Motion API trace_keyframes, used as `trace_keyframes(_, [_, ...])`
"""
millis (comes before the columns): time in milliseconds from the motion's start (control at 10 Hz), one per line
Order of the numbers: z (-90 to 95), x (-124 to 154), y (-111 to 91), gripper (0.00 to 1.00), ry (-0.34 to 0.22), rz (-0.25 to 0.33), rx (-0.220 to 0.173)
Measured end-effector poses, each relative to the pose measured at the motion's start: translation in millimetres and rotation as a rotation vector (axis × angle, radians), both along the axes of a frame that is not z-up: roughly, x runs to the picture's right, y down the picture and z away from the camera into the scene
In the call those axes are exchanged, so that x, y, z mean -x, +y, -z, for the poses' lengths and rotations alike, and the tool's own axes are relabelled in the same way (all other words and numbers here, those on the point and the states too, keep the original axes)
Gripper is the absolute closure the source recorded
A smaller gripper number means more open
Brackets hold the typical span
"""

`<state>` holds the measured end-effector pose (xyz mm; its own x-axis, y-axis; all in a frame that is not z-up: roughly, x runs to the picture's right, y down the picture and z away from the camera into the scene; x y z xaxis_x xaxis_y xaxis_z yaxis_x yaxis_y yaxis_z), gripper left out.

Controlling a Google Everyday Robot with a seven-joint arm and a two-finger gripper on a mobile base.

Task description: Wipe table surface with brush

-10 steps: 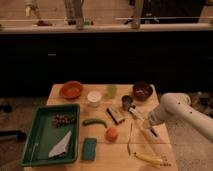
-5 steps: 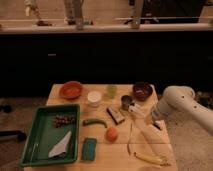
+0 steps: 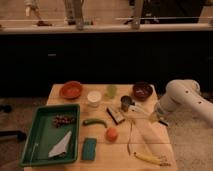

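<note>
Nearest to me, by the front right corner of the light tan wooden plank surface (image 3: 117,159), lies a yellow banana (image 3: 149,159). A teal rectangular sponge (image 3: 90,148) sits at the front edge. A green plastic tray (image 3: 42,137) fills the front left corner. A little farther in are a round orange fruit (image 3: 111,133) and a thin pale stick (image 3: 130,141).

Near the right edge, about halfway along it, I see the slim white-handled brush (image 3: 143,128), held slanted. I cannot say if it touches the wood or is above it. The white arm reaches in over the right edge, and its gripper (image 3: 157,118) is right at the brush. The jaws are clenched on the handle.

Behind are a small green vegetable (image 3: 94,121), a short dark rectangular block (image 3: 116,115) and a metal cup (image 3: 126,102). Along the far edge stand an orange-red bowl (image 3: 71,90), a white cup (image 3: 94,97), a pale green cup (image 3: 111,90) and a dark brown bowl (image 3: 142,91).

I judge that no wiping is in hand right now. No cleaned strip shows, so I cannot count any part as done. The whole surface is left to do, and the centre and the left are crowded.
</note>
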<state>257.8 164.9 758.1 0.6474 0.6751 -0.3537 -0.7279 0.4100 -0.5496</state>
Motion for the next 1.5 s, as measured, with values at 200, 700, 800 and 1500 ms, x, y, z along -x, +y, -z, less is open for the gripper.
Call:
trace_keyframes(200, [1.8,-8.3,2.2,1.0,-0.005,0.085,0.02])
trace_keyframes(700, [-2.0,-24.9,9.1,1.0,-0.135,0.309,0.11])
trace_keyframes(800, [-5.2,-27.1,11.1,1.0,-0.147,0.311,0.123])
trace_keyframes(1500, [-35.9,-60.2,5.4,1.0,-0.16,0.177,0.15])
